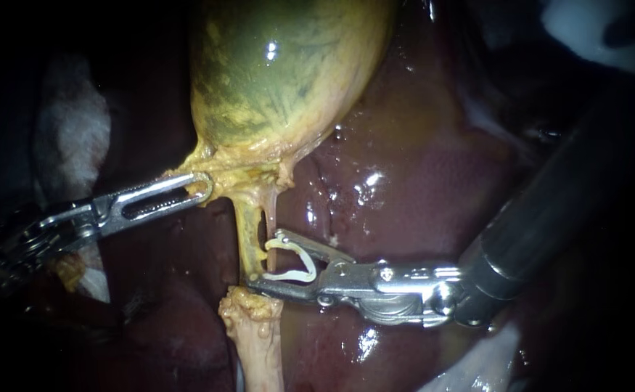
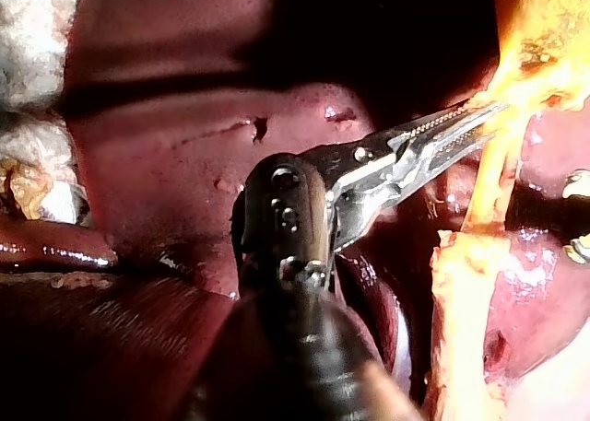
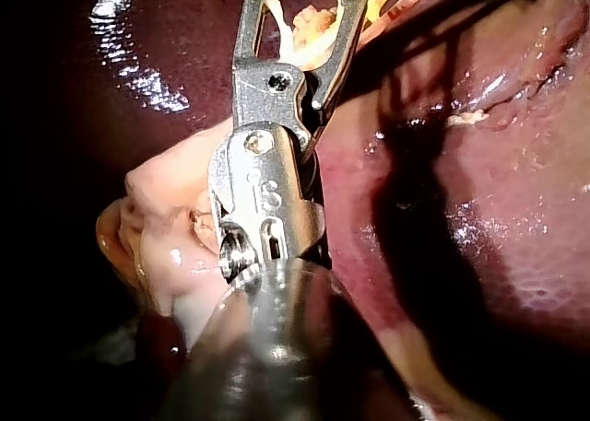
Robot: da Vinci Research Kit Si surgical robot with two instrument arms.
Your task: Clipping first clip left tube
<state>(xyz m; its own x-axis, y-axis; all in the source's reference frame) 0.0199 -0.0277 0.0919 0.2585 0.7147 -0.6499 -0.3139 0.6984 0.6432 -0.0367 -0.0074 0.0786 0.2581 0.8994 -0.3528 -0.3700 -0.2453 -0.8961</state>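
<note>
Our right instrument [image 1: 265,258] carries the white clip [image 1: 292,276] between wide-standing jaws, its mouth facing the left tube [image 1: 246,232]. That tube runs down from the gallbladder [image 1: 288,65], crosswise to the jaws and just at the clip's tips. Our left instrument [image 1: 201,187] pinches the gallbladder's neck. The right instrument is nearer, so we judge a short leftward advance is needed before closing.

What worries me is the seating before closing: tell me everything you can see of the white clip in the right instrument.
The clip is white, plastic-looking, an open V hinged at its rear. It sits in the right instrument, one leg along each wide-spread jaw. Its mouth, not yet closed, faces the tubes below the gallbladder; the thin pale tube crosses the mouth. Whether it touches the yellow tube is unclear.
</note>
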